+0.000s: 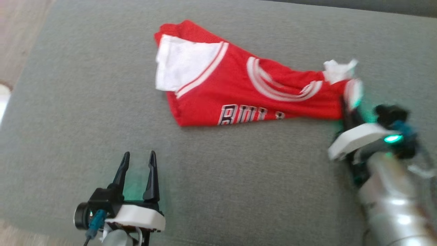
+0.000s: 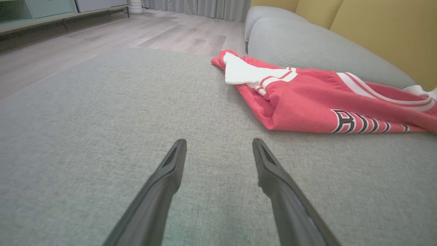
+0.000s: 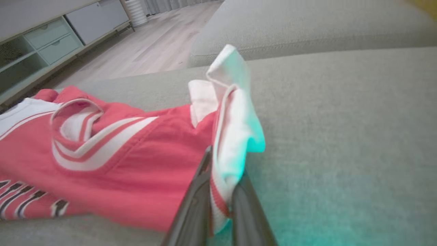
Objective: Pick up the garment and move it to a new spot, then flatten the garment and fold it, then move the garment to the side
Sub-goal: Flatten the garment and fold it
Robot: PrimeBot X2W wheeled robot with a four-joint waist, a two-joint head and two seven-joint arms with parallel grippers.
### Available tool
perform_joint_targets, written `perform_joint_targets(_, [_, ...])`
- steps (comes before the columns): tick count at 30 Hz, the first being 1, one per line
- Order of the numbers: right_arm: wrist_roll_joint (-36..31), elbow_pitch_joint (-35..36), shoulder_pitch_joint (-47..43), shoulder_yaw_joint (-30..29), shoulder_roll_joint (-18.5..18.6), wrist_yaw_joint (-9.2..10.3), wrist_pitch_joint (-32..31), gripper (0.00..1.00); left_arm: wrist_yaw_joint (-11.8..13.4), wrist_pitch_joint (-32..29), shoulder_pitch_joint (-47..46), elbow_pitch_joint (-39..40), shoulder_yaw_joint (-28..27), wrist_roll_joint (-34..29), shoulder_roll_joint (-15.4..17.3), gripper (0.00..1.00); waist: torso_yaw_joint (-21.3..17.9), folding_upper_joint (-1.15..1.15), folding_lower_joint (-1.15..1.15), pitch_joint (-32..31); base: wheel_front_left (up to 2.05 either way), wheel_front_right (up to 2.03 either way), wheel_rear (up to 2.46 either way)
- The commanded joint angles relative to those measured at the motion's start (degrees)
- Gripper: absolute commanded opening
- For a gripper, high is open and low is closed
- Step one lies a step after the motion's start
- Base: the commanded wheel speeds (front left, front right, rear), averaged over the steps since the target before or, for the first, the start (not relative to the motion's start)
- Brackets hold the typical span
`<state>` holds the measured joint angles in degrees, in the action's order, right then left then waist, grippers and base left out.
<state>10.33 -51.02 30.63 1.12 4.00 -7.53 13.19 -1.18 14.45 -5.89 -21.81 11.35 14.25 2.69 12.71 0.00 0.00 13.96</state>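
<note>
The red garment (image 1: 239, 92) lies crumpled toward the back of the grey cushion (image 1: 218, 177), its white-trimmed end pinched by the right gripper (image 3: 223, 164), fingers closed on the cloth. The left gripper (image 1: 138, 158) hangs wide open and empty near the cushion's front. The pick-up looks to be in hand; the next move calls for a lift that keeps the thin hem from slipping.

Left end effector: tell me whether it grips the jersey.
No, the left end effector stands open over bare cushion, apart from the jersey.

Surface: you have a grey fabric sofa seat (image 1: 218, 177) across the whole head view.
On it: your red jersey (image 1: 239, 95) lies rumpled from upper middle to right of frame.
Jersey detail: white panel at its left end, black lettering along its lower edge.
</note>
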Motion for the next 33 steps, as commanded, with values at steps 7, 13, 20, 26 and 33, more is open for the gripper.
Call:
perform_joint_targets(7, [-8.36, 0.33, 9.77, -7.71, 10.76, 0.04, 0.17, 0.09, 0.11, 0.54, -2.26, 1.64, 0.59, 1.32, 0.2, 1.0, 4.3, 0.0, 0.0, 0.95, 0.0, 0.0, 0.0])
perform_joint_targets(13, [-16.7, 0.68, 14.71, -14.76, 11.88, 0.04, 0.4, 1.0, 0.47, 0.54, -1.71, 1.39, 2.27, 2.22, 0.2, 1.0, 6.35, 0.0, 0.0, 0.87, 0.0, 0.0, 0.0])
perform_joint_targets(20, [-15.89, 0.67, 14.75, 0.28, 0.29, 0.04, 1.56, 1.0, 0.76, 0.54, -2.12, 1.34, 4.07, 3.28, 0.19, 1.0, 8.52, 0.0, 0.0, 1.58, 0.0, 0.0, 0.0])
perform_joint_targets(26, [-4.67, -1.37, 14.08, 19.09, -1.07, 0.04, -0.67, 1.0, 1.24, 0.55, -2.96, 1.46, 6.26, 4.61, 0.19, 1.0, 11.27, 0.0, 0.0, 2.65, 0.0, 0.0, 0.0])
perform_joint_targets(33, [6.13, -0.3, 14.54, 33.14, -1.11, 0.04, -5.54, 1.0, 1.91, 0.55, -2.33, 1.6, 7.12, 5.6, 0.19, 1.0, 13.0, 0.0, 0.0, 3.28, 0.0, 0.0, 0.0])
